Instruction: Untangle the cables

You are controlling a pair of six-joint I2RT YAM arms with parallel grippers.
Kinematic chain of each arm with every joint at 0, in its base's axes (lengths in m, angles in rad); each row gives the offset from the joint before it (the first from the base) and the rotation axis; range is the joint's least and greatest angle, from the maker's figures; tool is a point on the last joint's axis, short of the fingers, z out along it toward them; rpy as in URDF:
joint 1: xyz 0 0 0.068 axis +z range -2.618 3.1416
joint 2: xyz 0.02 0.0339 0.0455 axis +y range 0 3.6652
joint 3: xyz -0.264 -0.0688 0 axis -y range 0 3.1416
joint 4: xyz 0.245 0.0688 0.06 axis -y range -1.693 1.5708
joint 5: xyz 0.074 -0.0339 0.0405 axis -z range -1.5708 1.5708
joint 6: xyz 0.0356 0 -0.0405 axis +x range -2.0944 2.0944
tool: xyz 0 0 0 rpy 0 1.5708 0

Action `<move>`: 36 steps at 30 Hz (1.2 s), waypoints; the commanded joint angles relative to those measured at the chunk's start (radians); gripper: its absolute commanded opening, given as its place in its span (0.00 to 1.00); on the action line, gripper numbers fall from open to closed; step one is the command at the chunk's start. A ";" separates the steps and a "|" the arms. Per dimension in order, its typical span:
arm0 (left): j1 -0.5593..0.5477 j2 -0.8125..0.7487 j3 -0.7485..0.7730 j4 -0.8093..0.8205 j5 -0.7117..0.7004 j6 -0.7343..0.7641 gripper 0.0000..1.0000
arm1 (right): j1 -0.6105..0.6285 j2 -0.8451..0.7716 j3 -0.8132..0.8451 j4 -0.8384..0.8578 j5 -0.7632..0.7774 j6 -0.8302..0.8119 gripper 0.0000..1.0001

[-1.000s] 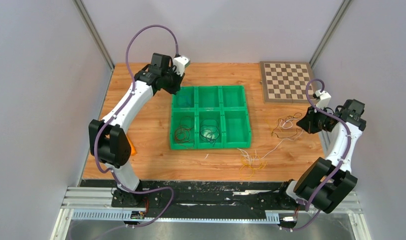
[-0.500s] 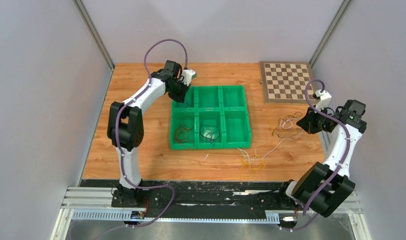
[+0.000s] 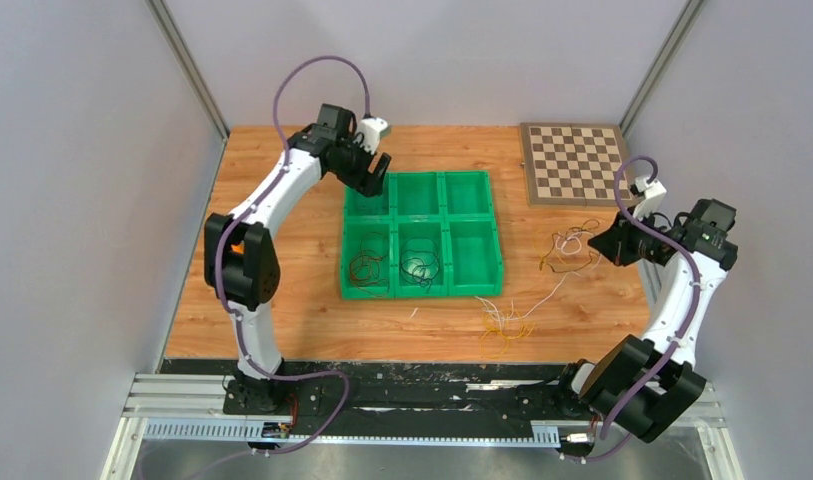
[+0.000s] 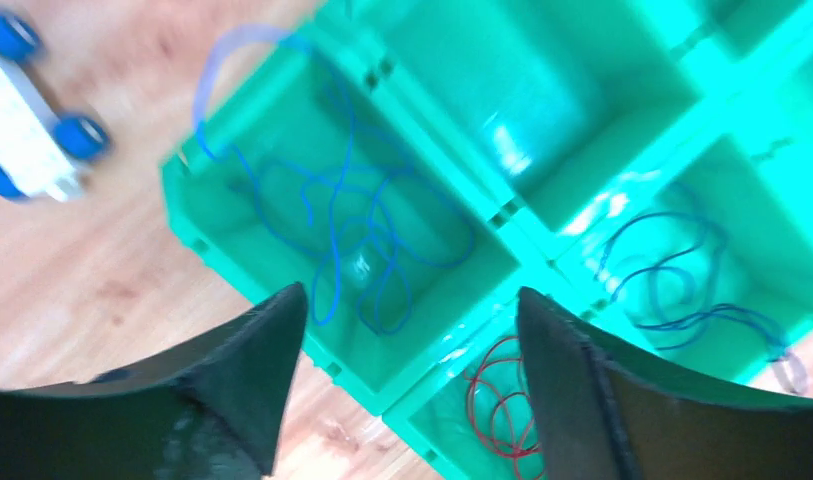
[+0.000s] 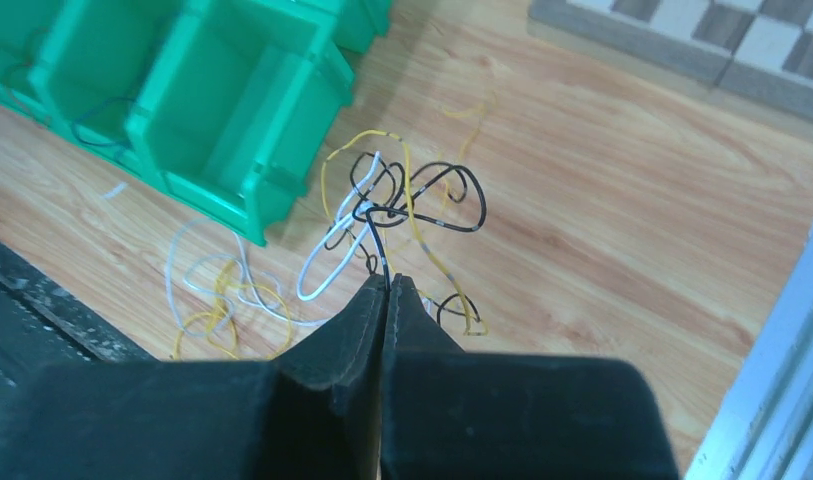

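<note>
Release is the change: the left end effector (image 4: 410, 295), shut a moment ago, now has its fingers apart above the far-left bin of the tray (image 3: 420, 294). The blue cable (image 4: 362, 230) lies loose in that bin, one loop over the rim. That cable looks sorted, so the left arm is free for another. The right end effector (image 5: 385, 280) stays together, pinching a black cable (image 5: 378, 240) from the tangle (image 5: 407, 200) of yellow, white and black on the surface (image 3: 282, 300) right of the tray. That knot is not yet undone.

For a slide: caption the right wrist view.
Shut right hand pinches thin black wire from black, yellow and white tangle on wooden table.
</note>
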 commanded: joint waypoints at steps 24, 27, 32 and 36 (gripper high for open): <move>-0.475 -0.206 -0.144 0.808 0.629 -0.494 0.81 | 0.203 -0.214 0.202 -0.098 -0.371 0.150 0.00; -0.486 -0.193 -0.144 0.805 0.638 -0.507 0.75 | 0.205 -0.222 0.196 -0.097 -0.366 0.154 0.00; -0.487 -0.226 -0.225 0.883 0.681 -0.549 0.63 | 0.205 -0.233 0.186 -0.078 -0.341 0.161 0.00; -0.487 -0.248 -0.278 0.950 0.709 -0.596 0.52 | 0.207 -0.241 0.174 -0.048 -0.329 0.187 0.00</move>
